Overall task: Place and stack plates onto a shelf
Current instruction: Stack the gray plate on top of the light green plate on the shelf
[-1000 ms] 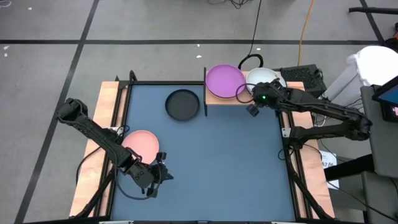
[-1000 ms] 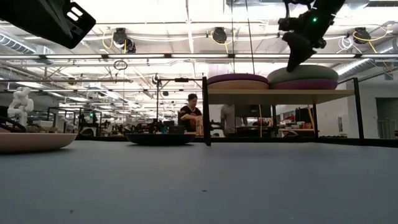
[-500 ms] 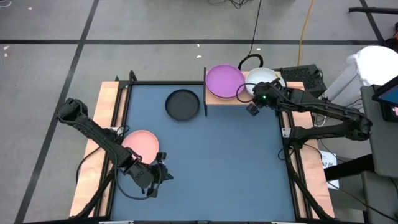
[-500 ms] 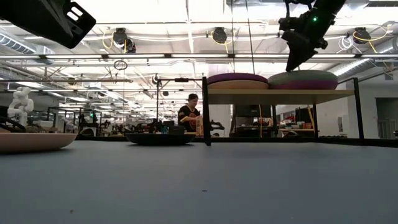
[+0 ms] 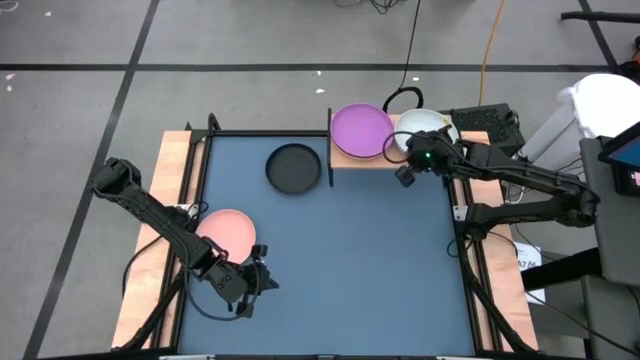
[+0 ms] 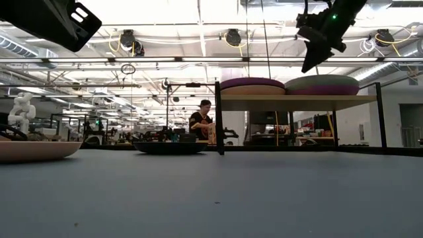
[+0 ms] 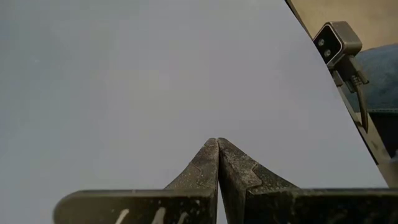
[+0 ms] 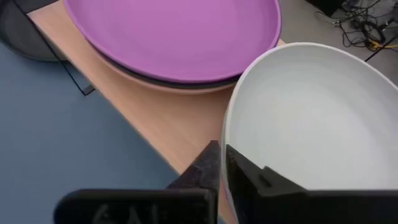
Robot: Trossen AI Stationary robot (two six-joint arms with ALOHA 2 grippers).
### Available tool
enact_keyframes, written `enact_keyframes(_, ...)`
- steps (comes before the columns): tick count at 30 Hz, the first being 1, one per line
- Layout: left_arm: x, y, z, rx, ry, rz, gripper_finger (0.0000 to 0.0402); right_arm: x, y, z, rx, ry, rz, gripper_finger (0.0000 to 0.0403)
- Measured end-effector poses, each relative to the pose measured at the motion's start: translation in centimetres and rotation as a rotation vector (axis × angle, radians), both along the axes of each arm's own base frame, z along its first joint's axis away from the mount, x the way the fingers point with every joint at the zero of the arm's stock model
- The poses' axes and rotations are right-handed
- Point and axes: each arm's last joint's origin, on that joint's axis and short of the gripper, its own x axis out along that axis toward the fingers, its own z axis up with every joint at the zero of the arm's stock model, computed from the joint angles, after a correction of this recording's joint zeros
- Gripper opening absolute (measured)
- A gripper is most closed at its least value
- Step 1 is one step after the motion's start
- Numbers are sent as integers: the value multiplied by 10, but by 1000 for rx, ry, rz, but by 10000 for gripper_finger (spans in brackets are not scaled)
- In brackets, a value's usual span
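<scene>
The light-wood shelf (image 5: 392, 158) stands at the table's far edge and bears two stacks. The left stack has a purple plate (image 5: 360, 129) on top, with dark grey and pink plates under it (image 8: 186, 84). The right stack has a whitish plate (image 5: 426, 124) on top of a purple one (image 6: 324, 89). My right gripper (image 8: 221, 151) is shut and hovers just above the whitish plate's near-left rim (image 6: 308, 65). A dark grey plate (image 5: 293, 167) and a pink plate (image 5: 228, 231) lie flat on the blue table. My left gripper (image 7: 217, 142) is shut over bare table near the pink plate (image 5: 262, 281).
A black post (image 6: 217, 118) stands at the shelf's left end, and thin black legs (image 6: 379, 116) hold the board above the table. Wooden side strips (image 5: 176, 170) edge the blue surface (image 5: 370, 260). A camera (image 7: 337, 41) sits at the table's edge. People show in the room behind.
My right gripper has risen a little from the whitish plate's rim, still shut. The plate has stayed on its stack.
</scene>
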Motion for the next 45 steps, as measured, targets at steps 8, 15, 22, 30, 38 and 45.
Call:
enact_keyframes(8,0,0,0,-1,0,1,6,4,-2,-14,5,-7,-13,4)
enact_keyframes(15,0,0,0,0,0,0,6,7,-4,-18,-28,-27,5,1)
enact_keyframes(22,0,0,0,0,1,1,6,2,-3,-5,-98,-126,-10,1)
enact_keyframes(30,0,0,0,-4,2,4,6,2,-3,-14,-51,-52,-22,1)
enact_keyframes(38,0,0,0,-9,3,8,6,2,-4,-16,-67,-49,-46,0)
enact_keyframes(45,0,0,0,-8,3,7,6,-1,-8,-30,-62,-26,-70,0)
